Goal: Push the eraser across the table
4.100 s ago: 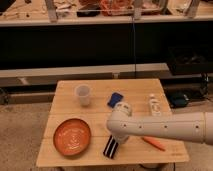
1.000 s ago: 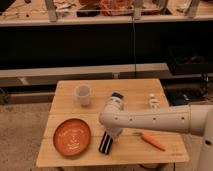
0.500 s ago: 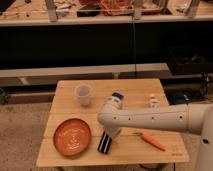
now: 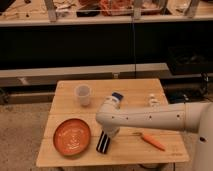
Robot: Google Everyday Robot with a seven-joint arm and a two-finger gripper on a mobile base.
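Down at the lower middle of the frame, the eraser [image 4: 103, 142] lies flat near the front edge of the table [image 4: 150, 152], its 2 pale stripes running roughly front to back. The gripper [image 4: 110, 133] sits right at the eraser's far end, mostly tucked under the bend of the white arm [image 4: 150, 117], so I honestly can't tell how it's set or whether it's actually touching the block.

My take on doing the push well: stay low, keep contact square on a flat side and go slow. Hit it off-centre and a long flat block like that will probably just spin instead of sliding.

Stuff around it: the orange plate [image 4: 72, 136] is just beside the eraser on the left, so shoving that way likely bumps the rim. The carrot [image 4: 150, 141] lies to the right, a bit apart, in the way of a long push in that direction. Further back there's 1 white cup [image 4: 83, 94] at upper left of the tabletop, a blue pad [image 4: 116, 98] peeking out behind the arm, and a small pale thing [image 4: 153, 100] near the right rear edge, too small to identify. Front edge is close, so pushing toward the camera risks dropping it off.
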